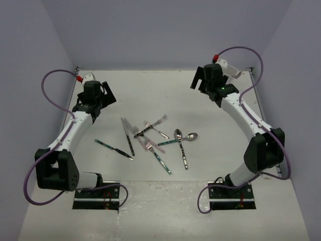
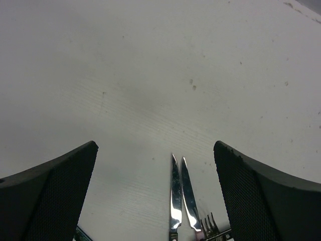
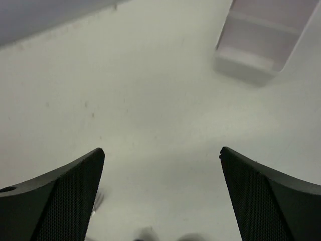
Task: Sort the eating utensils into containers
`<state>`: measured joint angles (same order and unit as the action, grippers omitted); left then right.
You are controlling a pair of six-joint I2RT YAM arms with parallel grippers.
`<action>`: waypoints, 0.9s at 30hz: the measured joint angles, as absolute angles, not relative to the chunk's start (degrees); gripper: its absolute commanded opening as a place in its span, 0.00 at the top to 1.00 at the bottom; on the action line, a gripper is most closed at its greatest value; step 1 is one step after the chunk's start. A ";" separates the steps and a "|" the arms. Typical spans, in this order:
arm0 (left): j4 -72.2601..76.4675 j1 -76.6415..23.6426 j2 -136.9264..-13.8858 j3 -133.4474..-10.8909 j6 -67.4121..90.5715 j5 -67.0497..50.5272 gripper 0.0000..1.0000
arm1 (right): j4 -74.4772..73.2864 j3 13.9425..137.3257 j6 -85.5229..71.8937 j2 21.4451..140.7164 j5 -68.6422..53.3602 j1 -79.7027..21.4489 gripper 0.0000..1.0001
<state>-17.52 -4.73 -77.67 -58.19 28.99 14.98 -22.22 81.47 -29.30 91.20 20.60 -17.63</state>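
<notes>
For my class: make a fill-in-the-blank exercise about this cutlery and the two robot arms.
Both the left end effector and the right end effector stand wide ___.
The cutlery lies on the ___, none of it gripped.
Two ___ blades lie side by side in the left wrist view.
Missing: open; table; knife.

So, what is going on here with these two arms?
Two robot arms are meant to sort the utensils into a white bin, but neither holds anything now. The left gripper and the right gripper are both open above the table. The utensils lie in a loose pile between the arms. The bin, seen from the right wrist, looks empty where it shows.
</notes>
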 measured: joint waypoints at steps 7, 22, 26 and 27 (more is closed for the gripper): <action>-17.28 -4.73 -77.65 -57.25 29.02 12.80 0.00 | -36.18 72.03 -32.18 92.23 11.86 -31.09 0.01; -15.94 -4.73 -77.17 -55.33 29.04 7.62 0.00 | -38.92 55.37 -32.18 90.17 5.23 -43.35 0.26; -15.51 -4.73 -75.79 -54.76 29.04 7.55 0.00 | -37.54 55.70 -33.34 94.35 6.17 -43.46 0.38; -15.49 -4.73 -75.53 -54.72 29.04 7.55 0.00 | -37.17 55.79 -33.65 95.24 6.31 -43.51 0.43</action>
